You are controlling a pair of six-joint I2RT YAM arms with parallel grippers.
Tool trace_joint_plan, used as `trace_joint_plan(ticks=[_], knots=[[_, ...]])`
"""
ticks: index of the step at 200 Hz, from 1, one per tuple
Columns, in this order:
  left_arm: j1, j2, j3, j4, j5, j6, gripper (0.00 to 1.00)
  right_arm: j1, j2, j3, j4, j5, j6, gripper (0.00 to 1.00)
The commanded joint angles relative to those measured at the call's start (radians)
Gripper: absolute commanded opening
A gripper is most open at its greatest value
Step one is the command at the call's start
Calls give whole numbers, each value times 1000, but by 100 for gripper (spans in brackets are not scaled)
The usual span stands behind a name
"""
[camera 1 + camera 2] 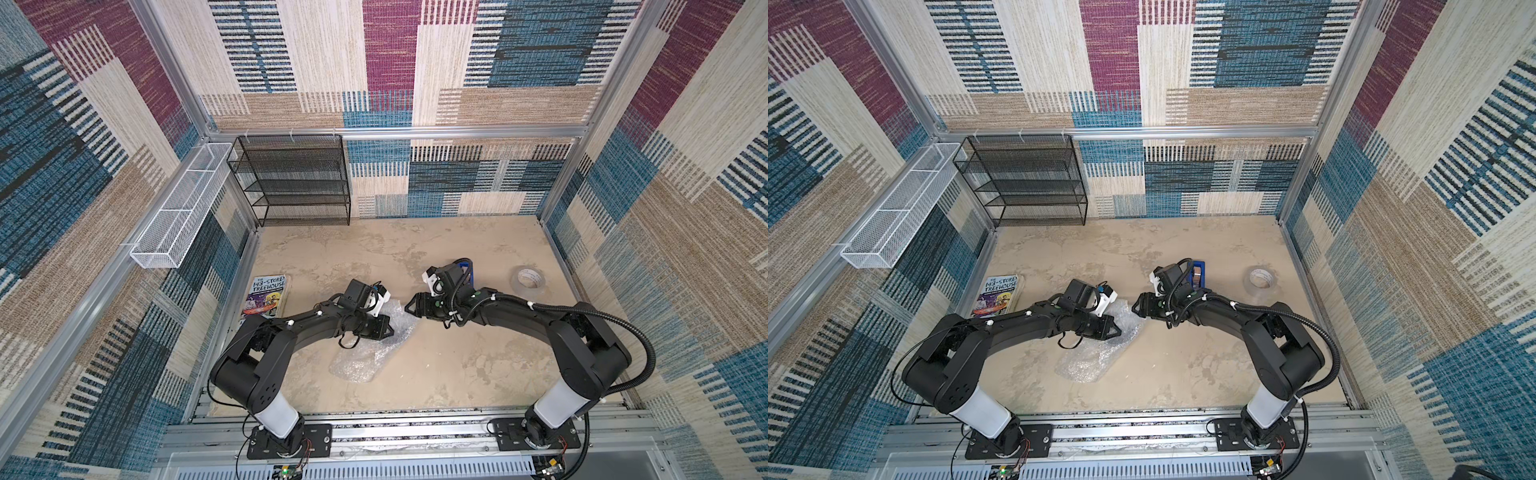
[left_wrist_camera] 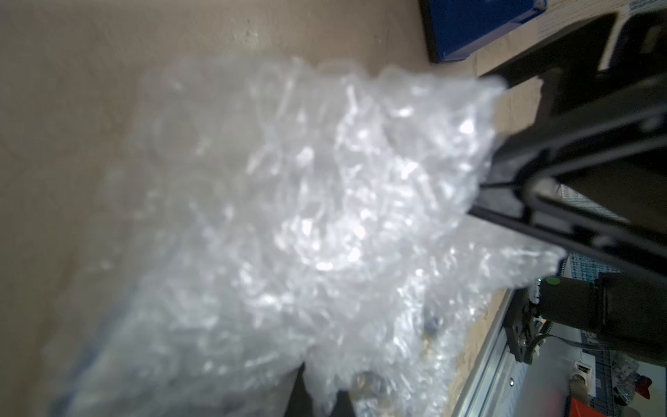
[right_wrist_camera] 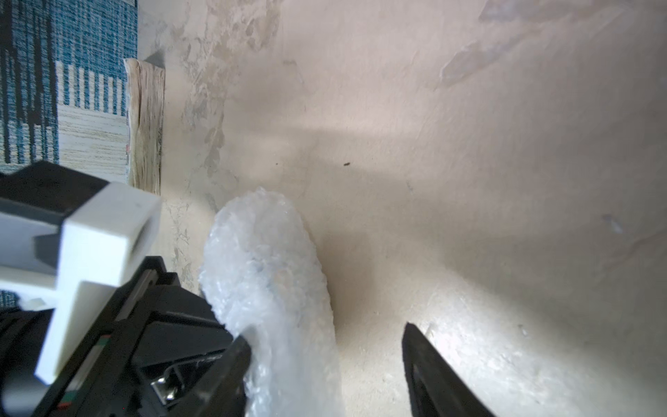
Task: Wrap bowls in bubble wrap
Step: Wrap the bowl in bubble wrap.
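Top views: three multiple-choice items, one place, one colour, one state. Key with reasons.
1. Where is the whitish tape roll on the tan table? A) right side B) left edge C) dead centre
2. The rectangular plastic tape dispenser is: A) red B) blue C) green
3. The right gripper, by the clear crumpled bubble wrap, is: A) shut on it B) open C) shut, empty
Key: 1A, it lies near the right wall; 2B, blue casing beyond the right arm; 3B, fingers apart in the right wrist view.

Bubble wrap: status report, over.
Left gripper shut on bubble wrap, one fold held up. Right gripper open beside it. Bowl not visible. Nothing blocking.
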Motion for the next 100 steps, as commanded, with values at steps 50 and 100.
trace_joint_plan(ticks=[50, 100], knots=[[-13, 9, 33, -62, -21, 34, 0, -1, 15, -60, 188, -128, 7, 77], [-17, 27, 54, -75, -21, 48, 0, 1, 110, -35, 239, -222, -18, 76]])
